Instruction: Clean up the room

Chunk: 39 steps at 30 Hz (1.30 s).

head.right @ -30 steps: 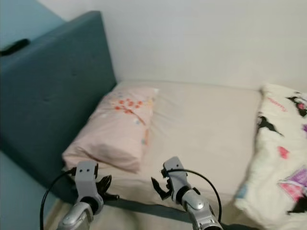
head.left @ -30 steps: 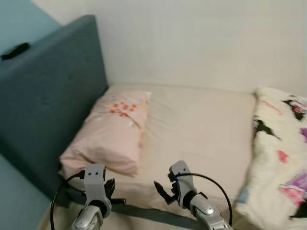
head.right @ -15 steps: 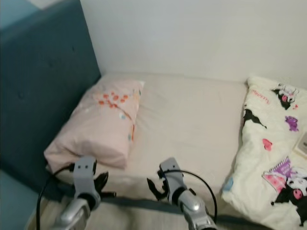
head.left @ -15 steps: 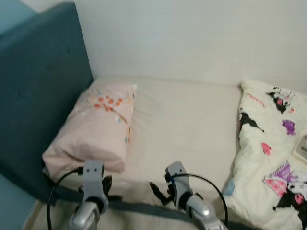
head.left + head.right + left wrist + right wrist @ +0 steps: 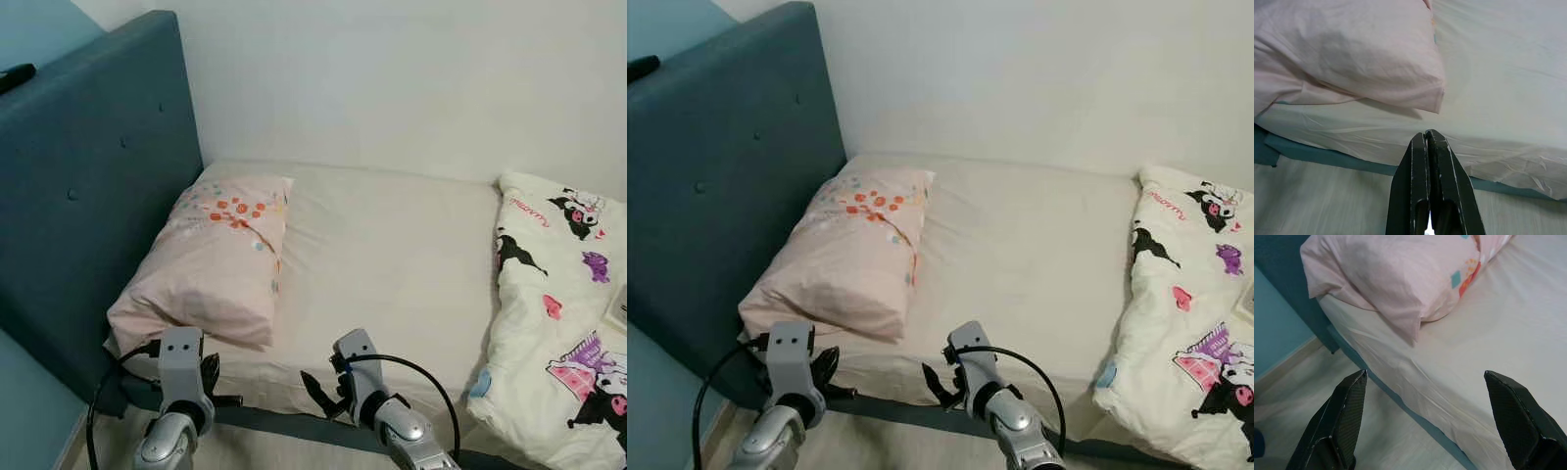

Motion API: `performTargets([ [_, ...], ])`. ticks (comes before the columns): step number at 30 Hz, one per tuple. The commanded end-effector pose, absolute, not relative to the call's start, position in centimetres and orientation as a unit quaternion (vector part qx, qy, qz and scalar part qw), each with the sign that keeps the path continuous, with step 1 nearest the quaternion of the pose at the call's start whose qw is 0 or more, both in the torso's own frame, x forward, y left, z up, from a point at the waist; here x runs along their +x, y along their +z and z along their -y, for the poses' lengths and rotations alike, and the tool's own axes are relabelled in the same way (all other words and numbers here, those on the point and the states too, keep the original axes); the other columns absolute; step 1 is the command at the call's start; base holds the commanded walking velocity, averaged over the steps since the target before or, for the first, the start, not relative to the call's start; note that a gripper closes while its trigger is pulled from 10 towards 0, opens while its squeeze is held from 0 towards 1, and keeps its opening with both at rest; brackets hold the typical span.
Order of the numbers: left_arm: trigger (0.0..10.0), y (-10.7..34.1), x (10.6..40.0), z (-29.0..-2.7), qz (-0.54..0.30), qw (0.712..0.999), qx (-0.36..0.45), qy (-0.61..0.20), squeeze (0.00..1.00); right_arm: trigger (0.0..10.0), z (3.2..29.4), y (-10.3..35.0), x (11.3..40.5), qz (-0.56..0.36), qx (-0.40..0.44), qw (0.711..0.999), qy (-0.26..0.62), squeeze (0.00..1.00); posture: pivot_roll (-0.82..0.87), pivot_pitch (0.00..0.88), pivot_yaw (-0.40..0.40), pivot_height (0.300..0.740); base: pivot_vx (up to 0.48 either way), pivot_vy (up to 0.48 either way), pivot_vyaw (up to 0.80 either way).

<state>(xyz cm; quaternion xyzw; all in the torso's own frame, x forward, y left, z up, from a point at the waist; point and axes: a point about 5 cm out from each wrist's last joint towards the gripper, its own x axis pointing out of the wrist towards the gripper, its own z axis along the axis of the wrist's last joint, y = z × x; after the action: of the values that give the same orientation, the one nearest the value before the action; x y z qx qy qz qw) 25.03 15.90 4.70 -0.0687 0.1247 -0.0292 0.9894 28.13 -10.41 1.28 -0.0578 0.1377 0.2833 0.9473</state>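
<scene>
One pink pillow (image 5: pixel 208 264) with orange dot print, plump and creased, lies on the bed (image 5: pixel 392 264) at the end by the teal headboard (image 5: pixel 88 206). One cartoon-print blanket (image 5: pixel 558 323) is bunched at the bed's opposite end. Left gripper (image 5: pixel 217 390), fingers pressed together, hovers at the bed's near edge below the pillow. Right gripper (image 5: pixel 323 384), fingers spread wide, at the same edge, mid-bed.

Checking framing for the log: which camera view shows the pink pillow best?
The left eye view: the whole pink pillow lies against the headboard. The right eye view shows it much the same. Both wrist views catch just its near end above the bed edge.
</scene>
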Motion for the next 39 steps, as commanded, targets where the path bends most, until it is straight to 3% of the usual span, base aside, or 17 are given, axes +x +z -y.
performTargets([
  [1, 10.0, 4.2, 24.8, -15.9, -0.135, 0.988, -0.065, -0.028, 0.0, 10.0, 10.6, 1.3, 28.1, -0.138, -0.055, 0.949, 0.277, 0.0, 0.03, 0.094, -0.032, 0.74, 0.0, 0.0, 0.0],
  [9, 10.0, 4.3, 24.9, -15.7, -0.127, 0.989, -0.07, -0.04, 0.0, 10.0, 10.8, 1.3, 28.1, -0.138, -0.056, 0.95, 0.275, 0.0, 0.02, 0.084, -0.028, 0.74, 0.0, 0.24, 0.0],
  [25, 10.0, 4.8, 25.1, -15.6, -0.102, 0.991, -0.073, -0.04, 0.0, 10.0, 10.9, 1.3, 28.1, -0.136, -0.057, 0.951, 0.273, 0.0, 0.02, 0.086, -0.03, 0.74, 0.0, 0.0, 0.0],
  [39, 10.0, 3.7, 24.6, -15.9, -0.129, 0.99, -0.05, -0.023, 0.0, 10.0, 11.6, 1.5, 28.6, -0.133, -0.071, 0.958, 0.242, 0.0, 0.02, 0.099, -0.03, 0.74, 0.0, 0.0, 0.0],
])
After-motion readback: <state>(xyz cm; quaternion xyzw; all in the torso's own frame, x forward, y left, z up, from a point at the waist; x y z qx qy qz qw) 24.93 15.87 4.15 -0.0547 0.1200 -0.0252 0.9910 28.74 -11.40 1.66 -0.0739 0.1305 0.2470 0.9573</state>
